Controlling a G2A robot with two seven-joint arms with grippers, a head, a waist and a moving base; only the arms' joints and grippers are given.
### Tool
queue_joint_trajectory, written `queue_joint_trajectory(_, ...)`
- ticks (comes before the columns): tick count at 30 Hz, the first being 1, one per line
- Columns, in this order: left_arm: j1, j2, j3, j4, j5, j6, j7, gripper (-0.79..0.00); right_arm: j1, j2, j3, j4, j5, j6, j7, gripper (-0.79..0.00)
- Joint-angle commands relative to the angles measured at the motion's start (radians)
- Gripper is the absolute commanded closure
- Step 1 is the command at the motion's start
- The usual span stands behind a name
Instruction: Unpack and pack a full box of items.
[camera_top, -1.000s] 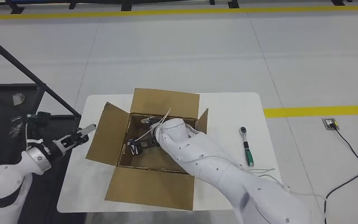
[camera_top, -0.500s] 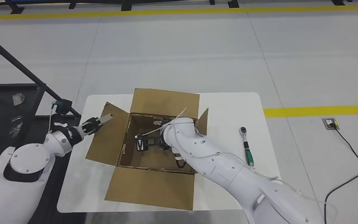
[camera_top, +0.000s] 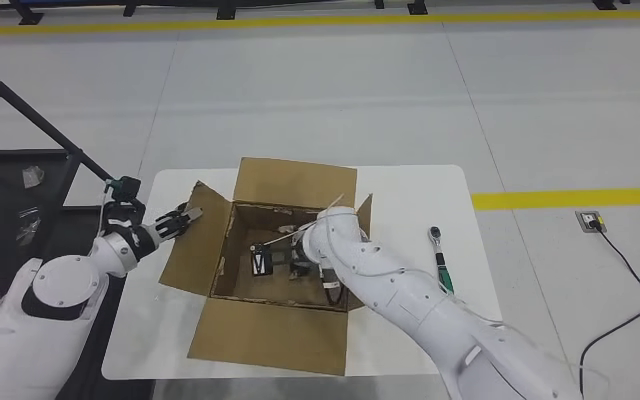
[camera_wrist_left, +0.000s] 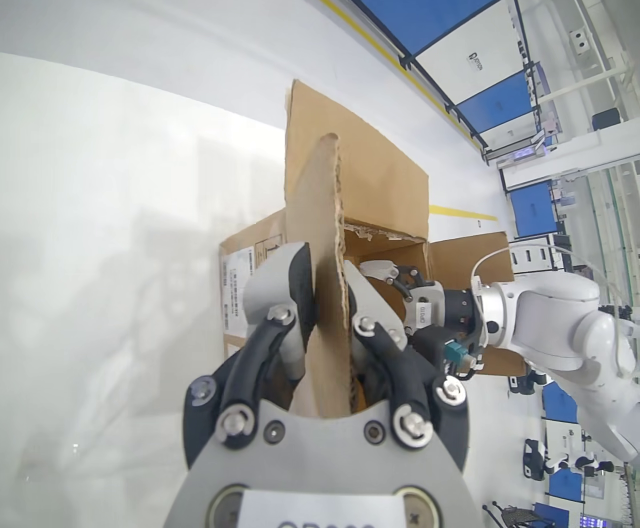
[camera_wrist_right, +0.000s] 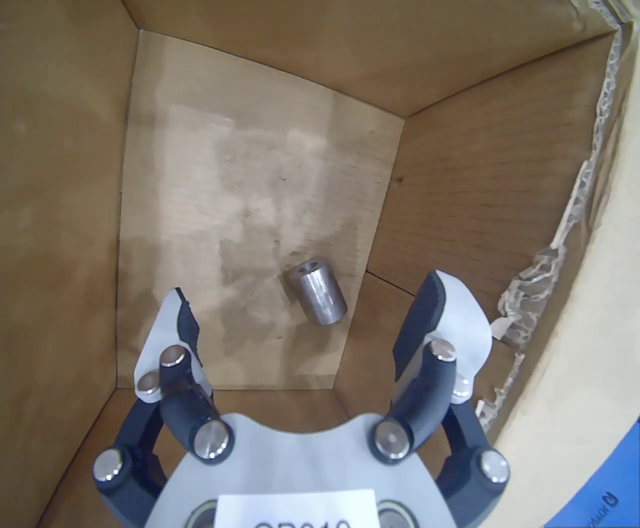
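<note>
The left end effector (camera_wrist_left: 327, 280) is clenched on the side flap (camera_wrist_left: 320, 200) of the box (camera_top: 270, 335); pulling hard may tear it or drag the box. Inside the box, the right end effector (camera_wrist_right: 305, 295) hangs released over the metal cylinder (camera_wrist_right: 317, 295) on the bottom, which may roll away at the grasp.

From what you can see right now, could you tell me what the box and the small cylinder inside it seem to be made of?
The box: brown corrugated cardboard, matte; the fluted core shows along its torn edges. The cylinder: apparently bare metal, perhaps steel, given its dull grey brushed sheen; a hole is bored in one end.
</note>
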Motion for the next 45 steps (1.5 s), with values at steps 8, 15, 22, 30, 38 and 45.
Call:
queue_joint_trajectory(8,0.032,0.001,-0.026,-0.001,0.013,-0.060,0.027,0.000,0.018,-0.017,0.018,0.071,0.053,-0.060,0.079,-0.785)
queue_joint_trajectory(15,0.052,0.002,-0.042,-0.004,0.028,-0.057,0.035,-0.077,0.045,-0.054,0.020,0.176,0.134,-0.116,0.187,-0.785)
queue_joint_trajectory(22,0.064,0.000,-0.055,0.001,-0.023,-0.053,0.018,-0.785,0.072,-0.113,0.006,0.315,0.207,-0.146,0.257,-0.785)
queue_joint_trajectory(30,0.121,0.008,-0.148,0.006,-0.192,-0.084,-0.054,-0.785,0.069,-0.177,-0.064,0.377,0.132,-0.154,0.238,-0.785)
queue_joint_trajectory(38,0.172,0.014,-0.216,0.016,-0.267,-0.114,-0.090,-0.785,0.076,-0.226,-0.100,0.447,0.083,-0.145,0.194,-0.588)
queue_joint_trajectory(45,0.192,0.015,-0.233,0.026,-0.281,-0.124,-0.094,-0.785,0.089,-0.252,-0.111,0.494,0.066,-0.144,0.149,-0.545)
